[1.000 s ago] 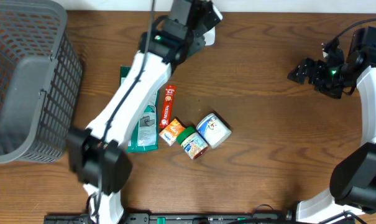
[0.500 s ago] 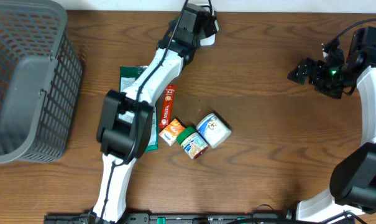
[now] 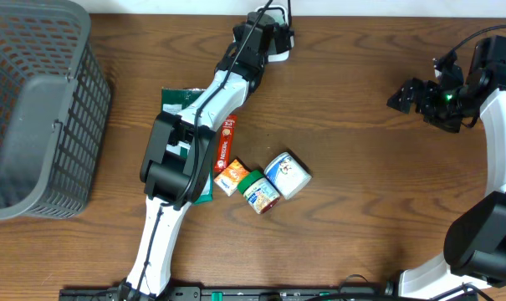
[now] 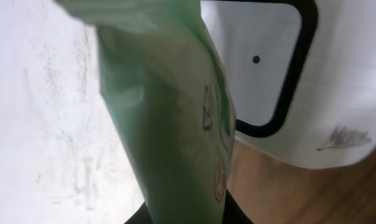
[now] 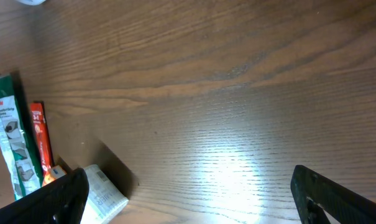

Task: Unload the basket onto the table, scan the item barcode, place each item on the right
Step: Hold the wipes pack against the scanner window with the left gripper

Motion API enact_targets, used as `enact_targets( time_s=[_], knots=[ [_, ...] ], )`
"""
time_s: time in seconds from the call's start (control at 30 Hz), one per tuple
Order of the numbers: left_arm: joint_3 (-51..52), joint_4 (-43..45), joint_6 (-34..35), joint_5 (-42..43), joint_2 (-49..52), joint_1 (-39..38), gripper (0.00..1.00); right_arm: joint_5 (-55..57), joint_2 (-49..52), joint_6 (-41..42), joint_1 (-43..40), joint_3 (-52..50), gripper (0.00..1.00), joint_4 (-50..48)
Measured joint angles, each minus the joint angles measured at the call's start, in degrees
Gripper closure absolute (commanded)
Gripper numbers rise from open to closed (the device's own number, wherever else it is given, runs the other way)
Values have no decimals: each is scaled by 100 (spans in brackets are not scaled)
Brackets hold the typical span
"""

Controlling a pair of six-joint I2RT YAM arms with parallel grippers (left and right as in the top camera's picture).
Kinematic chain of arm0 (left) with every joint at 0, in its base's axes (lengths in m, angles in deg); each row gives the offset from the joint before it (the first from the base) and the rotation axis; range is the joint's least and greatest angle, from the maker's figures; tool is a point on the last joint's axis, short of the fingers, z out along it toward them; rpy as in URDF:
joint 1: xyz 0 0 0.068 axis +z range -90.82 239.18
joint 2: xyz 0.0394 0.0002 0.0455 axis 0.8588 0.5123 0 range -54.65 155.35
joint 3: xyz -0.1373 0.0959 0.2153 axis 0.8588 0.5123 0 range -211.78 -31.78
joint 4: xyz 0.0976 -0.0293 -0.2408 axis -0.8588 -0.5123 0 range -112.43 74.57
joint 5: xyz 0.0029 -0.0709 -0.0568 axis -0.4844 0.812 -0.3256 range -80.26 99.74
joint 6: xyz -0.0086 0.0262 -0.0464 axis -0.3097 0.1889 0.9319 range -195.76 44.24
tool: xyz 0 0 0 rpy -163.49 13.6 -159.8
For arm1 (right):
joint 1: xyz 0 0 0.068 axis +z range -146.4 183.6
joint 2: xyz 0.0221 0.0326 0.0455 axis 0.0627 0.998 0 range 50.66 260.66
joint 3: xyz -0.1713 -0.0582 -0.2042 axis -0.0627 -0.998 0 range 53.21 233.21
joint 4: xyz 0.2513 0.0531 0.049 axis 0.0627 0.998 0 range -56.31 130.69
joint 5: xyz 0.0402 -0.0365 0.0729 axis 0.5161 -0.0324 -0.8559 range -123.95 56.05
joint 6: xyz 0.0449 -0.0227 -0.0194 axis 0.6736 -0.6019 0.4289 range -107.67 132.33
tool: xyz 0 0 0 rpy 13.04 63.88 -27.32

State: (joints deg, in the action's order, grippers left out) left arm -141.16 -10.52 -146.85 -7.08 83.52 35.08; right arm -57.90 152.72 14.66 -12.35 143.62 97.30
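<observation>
Surface: dark brown wood-grain tabletop [image 3: 361, 192], with a pale strip of room beyond its far edge. At the left edge sits a grey plastic mesh basket [image 3: 35, 100]. At the far edge the left gripper [image 3: 263, 33] is narrow, pinching a thin pale green plastic packet [image 4: 169, 124] upright, close in front of a white scanner with a black-framed window [image 4: 262, 56]. The packet's print is blurred and unreadable. Near the right edge the right gripper [image 3: 403, 95] hangs with its jaws spread wide and nothing between them.

Cluster mid-tabletop, toward the near edge:
- flat dark green pouch [image 3: 176, 102], partly under the left arm
- red stick sachet [image 3: 226, 142] beside it
- small orange box [image 3: 231, 176], green-lidded jar [image 3: 259, 191] and white-and-blue tub [image 3: 286, 174], these three touching

Labels are too small to read. Bare wood runs from the cluster to the right edge.
</observation>
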Motion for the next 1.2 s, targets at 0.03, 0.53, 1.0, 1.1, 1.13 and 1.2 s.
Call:
enact_targets(
  time_s=[0.03,0.53,1.0,1.1,1.13,1.2],
  knots=[
    [0,66,-105,0,20,2,93,0,0,0,0,0,1,0],
    [-4,1228,-848,17,509,162,93,0,0,-2,0,0,1,0],
    [-4,1526,-1200,15,509,173,93,0,0,0,0,0,1,0],
    [-4,1676,-1244,17,509,170,93,0,0,0,0,0,1,0],
    [-4,1731,-1257,15,511,170,93,0,0,0,0,0,1,0],
    [-4,1770,-1279,17,509,170,93,0,0,0,0,0,1,0]
  ],
)
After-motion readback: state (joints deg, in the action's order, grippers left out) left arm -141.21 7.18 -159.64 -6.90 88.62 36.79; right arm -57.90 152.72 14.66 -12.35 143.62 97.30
